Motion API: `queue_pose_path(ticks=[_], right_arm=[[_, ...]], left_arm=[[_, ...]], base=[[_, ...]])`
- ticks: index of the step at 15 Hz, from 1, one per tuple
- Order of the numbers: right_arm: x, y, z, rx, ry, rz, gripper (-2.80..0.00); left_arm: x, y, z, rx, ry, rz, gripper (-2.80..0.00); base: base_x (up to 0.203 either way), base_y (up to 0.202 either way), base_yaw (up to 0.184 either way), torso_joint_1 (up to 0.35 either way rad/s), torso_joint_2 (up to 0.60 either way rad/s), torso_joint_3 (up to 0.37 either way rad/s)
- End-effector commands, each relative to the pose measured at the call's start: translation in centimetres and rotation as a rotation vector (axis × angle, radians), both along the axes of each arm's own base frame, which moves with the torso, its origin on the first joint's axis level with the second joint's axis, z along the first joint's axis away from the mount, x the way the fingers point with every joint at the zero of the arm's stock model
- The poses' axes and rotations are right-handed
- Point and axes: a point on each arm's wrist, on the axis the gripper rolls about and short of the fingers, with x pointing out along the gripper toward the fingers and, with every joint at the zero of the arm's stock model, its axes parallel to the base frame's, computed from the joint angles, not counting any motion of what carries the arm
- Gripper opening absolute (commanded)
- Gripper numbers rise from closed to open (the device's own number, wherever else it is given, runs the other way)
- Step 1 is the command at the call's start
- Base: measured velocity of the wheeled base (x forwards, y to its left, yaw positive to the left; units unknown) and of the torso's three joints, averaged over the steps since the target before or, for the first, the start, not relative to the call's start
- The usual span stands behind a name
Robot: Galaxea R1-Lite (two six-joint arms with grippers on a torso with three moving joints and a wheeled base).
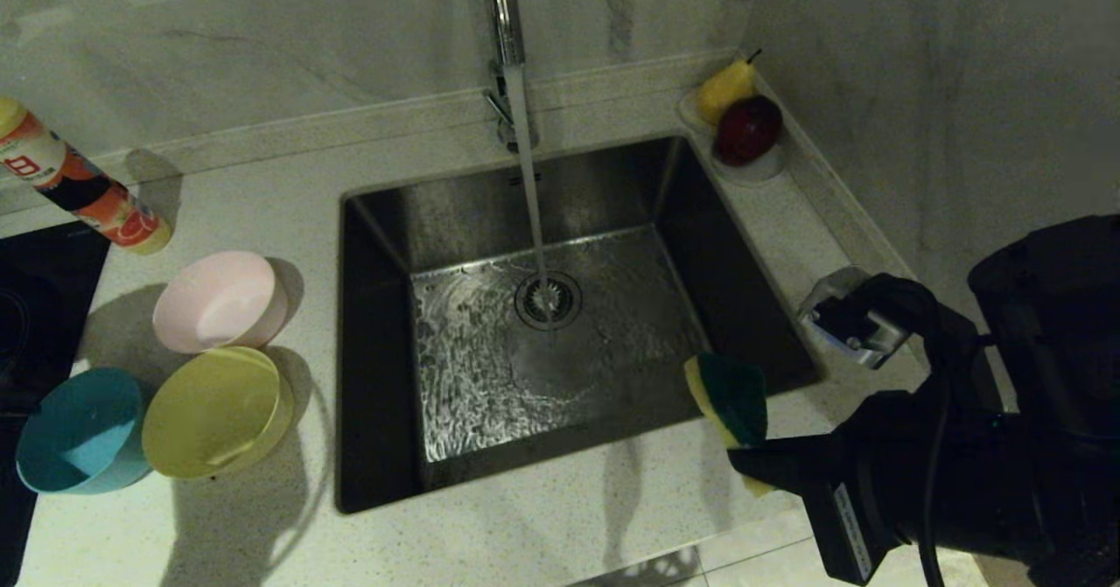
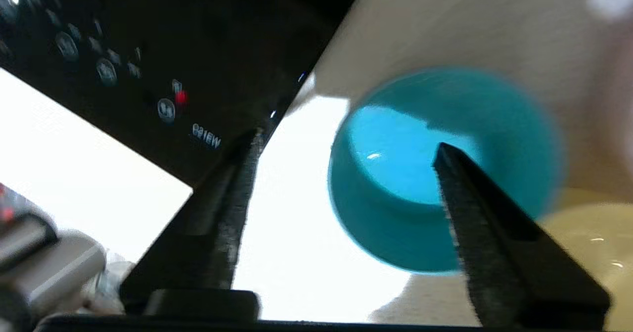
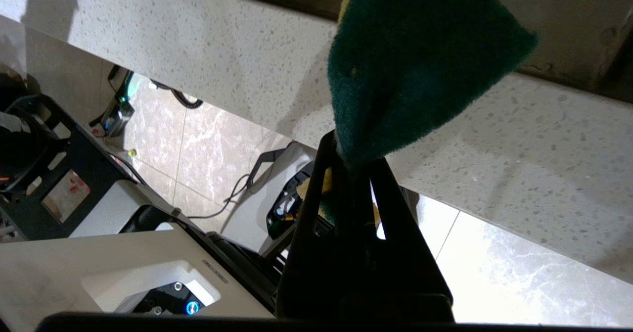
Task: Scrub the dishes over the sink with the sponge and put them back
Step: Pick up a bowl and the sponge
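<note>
Three bowls stand on the counter left of the sink (image 1: 376,351): a pink bowl (image 1: 219,300), a yellow bowl (image 1: 214,412) and a blue bowl (image 1: 79,429). My left gripper (image 2: 346,140) is out of the head view. In its wrist view it is open, close above the counter. The blue bowl (image 2: 395,173) lies just beyond its fingertips, with the yellow bowl (image 2: 588,238) beside it. My right gripper (image 1: 752,464) is shut on the sponge (image 1: 731,399) at the sink's near right corner. The sponge (image 3: 415,60) shows its green face above the right gripper (image 3: 353,154). Water runs from the tap (image 1: 503,10) onto the drain (image 1: 548,300).
A black cooktop (image 1: 35,290) borders the bowls on the far left, and its control panel (image 2: 148,50) shows in the left wrist view. A bottle (image 1: 83,186) lies behind the bowls. A white saucer (image 1: 766,167) with a pear and a red fruit sits at the back right corner.
</note>
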Motion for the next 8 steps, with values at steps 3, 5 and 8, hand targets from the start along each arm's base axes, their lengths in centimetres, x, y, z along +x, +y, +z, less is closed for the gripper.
queue_pose_path(ticks=[3,5,8], right_arm=[[0.2,0.2,-0.2,-0.007,0.007,-0.002,-2.80],[0.2,0.1,-0.2,-0.005,0.007,-0.004,-2.80],[0.1,0.1,-0.1,-0.001,0.004,-0.006,-2.80]], left_arm=[[0.7,0.8,-3.1,-0.102,0.012,-0.041,0.00],[0.8,0.9,-3.3,-0.113,0.015,-0.044,0.00],[0.9,0.9,-3.4,-0.185,-0.019,-0.035,0.00]], base=[[0.000,0.000,0.000,0.000,0.00,0.000],[0.000,0.000,0.000,0.000,0.00,0.000],[0.000,0.000,0.000,0.000,0.00,0.000]])
